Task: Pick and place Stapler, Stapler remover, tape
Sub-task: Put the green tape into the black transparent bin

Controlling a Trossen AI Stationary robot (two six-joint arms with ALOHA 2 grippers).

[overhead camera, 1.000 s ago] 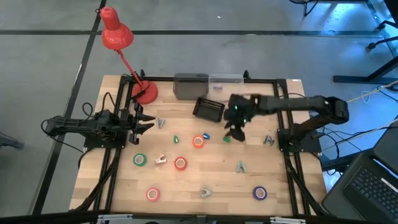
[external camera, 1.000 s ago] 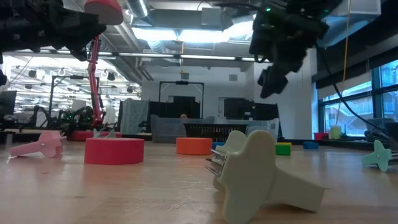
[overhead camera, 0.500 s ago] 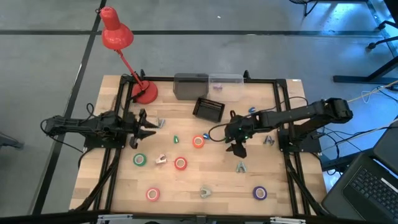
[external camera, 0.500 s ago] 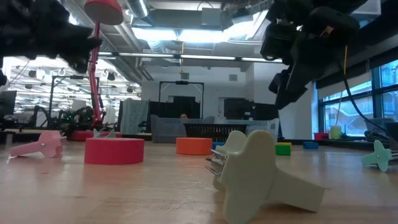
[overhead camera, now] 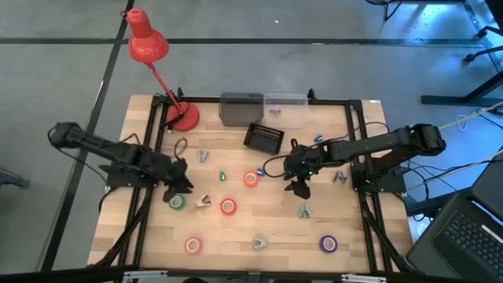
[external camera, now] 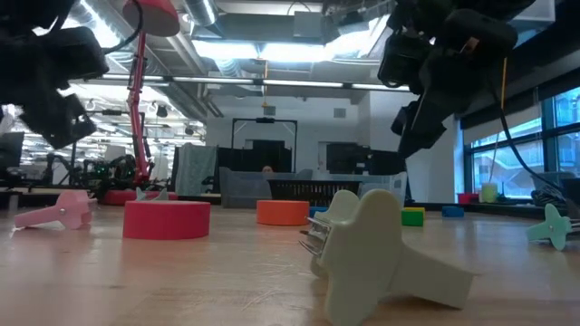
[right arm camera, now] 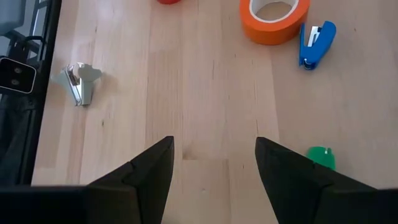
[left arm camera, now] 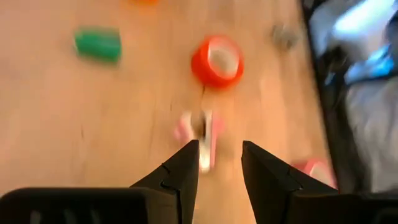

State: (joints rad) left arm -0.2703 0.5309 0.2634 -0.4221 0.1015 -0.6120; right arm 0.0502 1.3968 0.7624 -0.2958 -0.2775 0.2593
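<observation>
Presently both arms are out over the wooden desk (overhead camera: 259,224); left gripper (overhead camera: 182,182) sits low near the desk's left edge, fingers (left arm camera: 180,174) parted a little and holding nothing — between them the wrist view shows a small pink-and-white staple remover (left arm camera: 200,132), blurred, with a red tape ring (left arm camera: 217,59) beyond; green tape ring (overhead camera: 177,202) lies just beside that gripper in the high view.

Right gripper (overhead camera: 297,181) hangs right of the desk's centre, fingers (right arm camera: 152,165) spread wide, empty; bare wood lies between them; an orange tape ring (right arm camera: 274,18) and small blue stapler (right arm camera: 314,42) lie ahead, a small green stapler (right arm camera: 321,156) off to one side, a grey staple remover (right arm camera: 79,83) toward the other.

Risks, as judged — the left gripper's gap looks narrow for the remover, so a descent may clip and skid it; the blur suggests motion, so aim may be off; the right gripper is lined up on nothing and would close on air.
</observation>
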